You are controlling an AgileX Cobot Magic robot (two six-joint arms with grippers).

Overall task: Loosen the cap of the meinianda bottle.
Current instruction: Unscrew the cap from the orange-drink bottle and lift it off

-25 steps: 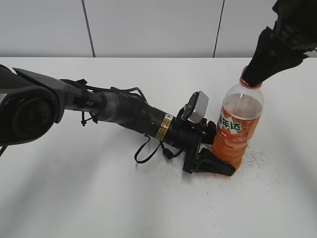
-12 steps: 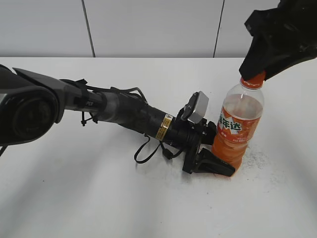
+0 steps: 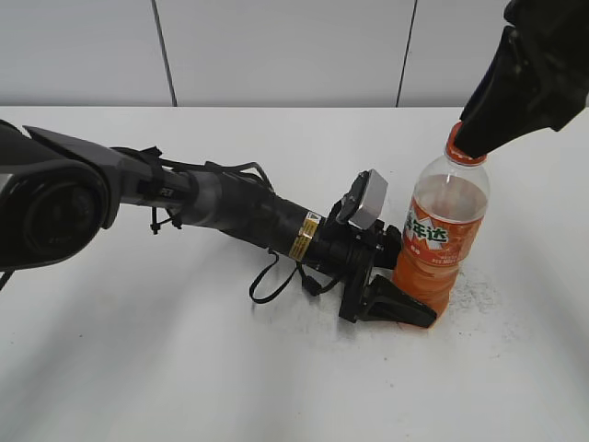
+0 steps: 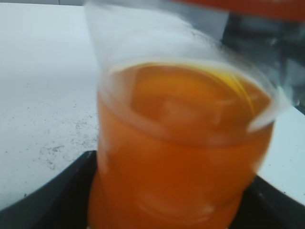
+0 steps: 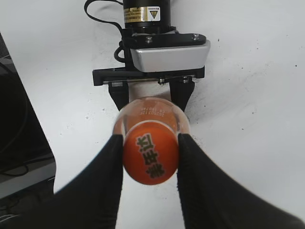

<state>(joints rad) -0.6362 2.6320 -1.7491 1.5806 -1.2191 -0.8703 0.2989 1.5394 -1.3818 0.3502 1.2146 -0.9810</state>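
Note:
The meinianda bottle (image 3: 444, 241) stands upright on the white table, holding orange drink, with an orange label. It fills the left wrist view (image 4: 181, 157). My left gripper (image 3: 398, 304) is shut on the bottle's lower body, its black jaws on both sides (image 4: 157, 210). The orange cap (image 5: 151, 159) with dark printed marks sits on the bottle's top. My right gripper (image 5: 150, 150) is shut on the cap from above, one black finger on each side. In the exterior view the right gripper (image 3: 471, 140) covers most of the cap; only its left side and lower rim show.
The white table (image 3: 184, 368) has dark specks around the bottle's base. A grey panelled wall (image 3: 276, 46) stands behind. The left arm with its cables (image 3: 212, 207) lies low across the table from the left. A dark object (image 5: 19, 133) stands at the left edge of the right wrist view.
The left gripper and the bottle have not moved. The right gripper has stayed at the cap while its wrist has turned, showing a different outline in each frame.

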